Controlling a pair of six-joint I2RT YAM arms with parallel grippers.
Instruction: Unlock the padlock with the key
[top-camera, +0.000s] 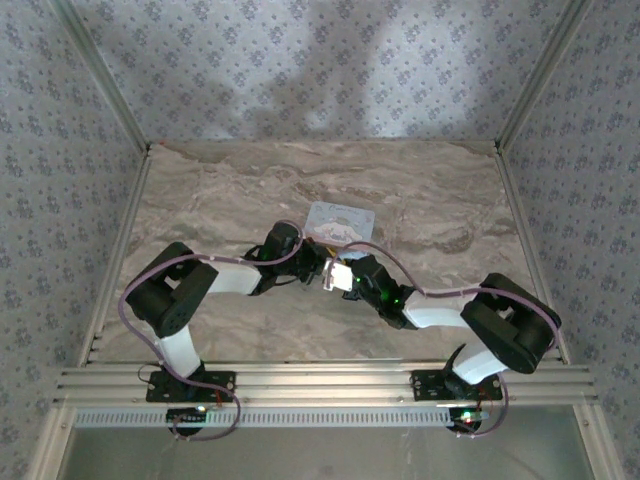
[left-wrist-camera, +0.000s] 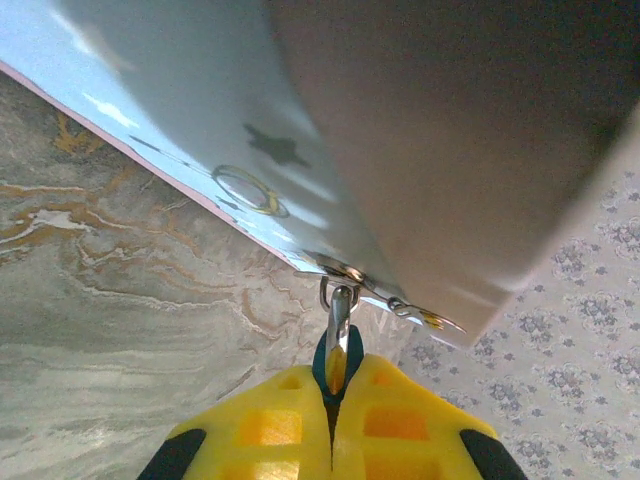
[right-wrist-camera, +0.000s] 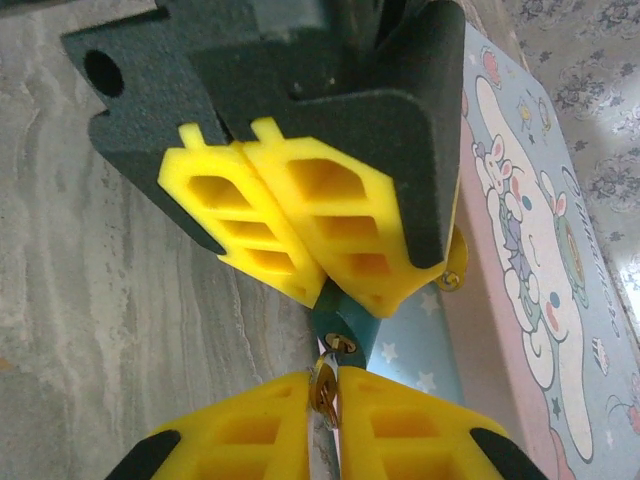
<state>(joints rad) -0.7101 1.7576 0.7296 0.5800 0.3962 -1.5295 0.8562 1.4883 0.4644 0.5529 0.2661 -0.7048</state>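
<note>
Right wrist view has the left tool (right-wrist-camera: 322, 288) clamped on the padlock (right-wrist-camera: 350, 325) beside the tin (right-wrist-camera: 530, 250), and the right tool (right-wrist-camera: 326, 392) pinching the key (right-wrist-camera: 322, 380) at its base, where an off-axis twist might jam or drop it.

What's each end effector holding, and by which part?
Left end effector: padlock, pinched by its teal body. Right end effector: key, pinched by its outer end, the other end at the padlock's base.
</note>
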